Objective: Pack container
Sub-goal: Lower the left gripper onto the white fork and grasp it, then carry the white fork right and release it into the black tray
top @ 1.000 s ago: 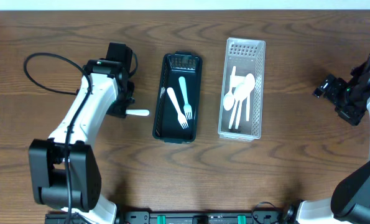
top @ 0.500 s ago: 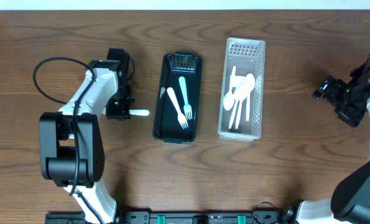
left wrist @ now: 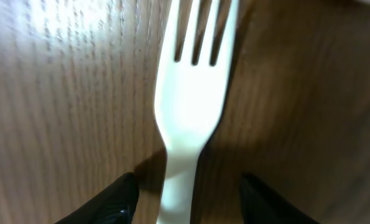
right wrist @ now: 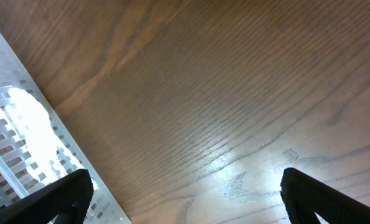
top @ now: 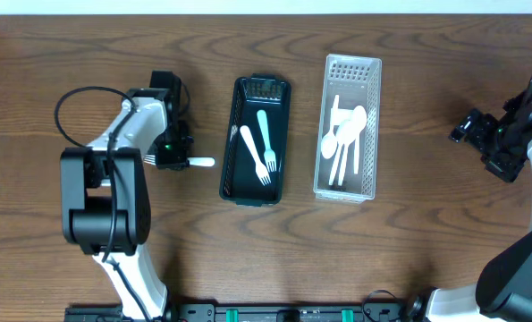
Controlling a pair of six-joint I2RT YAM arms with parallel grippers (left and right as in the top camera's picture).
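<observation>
Evidently the left gripper (top: 169, 159) is set for a pick. It sits low over the table (top: 158, 36), just left of the black tray (top: 262, 87), with its fingers (left wrist: 119, 199) apart on either side of a white fork (left wrist: 191, 112). In the left wrist view a strip of wood shows between each finger and the handle, so nothing is clamped yet. The fork lies flat on the table, and one end pokes out to the right, toward the tray.

Straddling the narrow handle rather than the broad head looks deliberate, since the handle is the slimmer part to pinch.

The tray holds a white fork and a teal fork (top: 266, 139) laid lengthwise. The clear basket (top: 353, 63) to its right holds spoons (top: 342, 143). This fork therefore probably belongs in the tray.

The right gripper (right wrist: 185, 199) hangs over bare wood at the right edge. Its fingers are wide apart and hold nothing. It seems parked clear of the basket, out of the way.
</observation>
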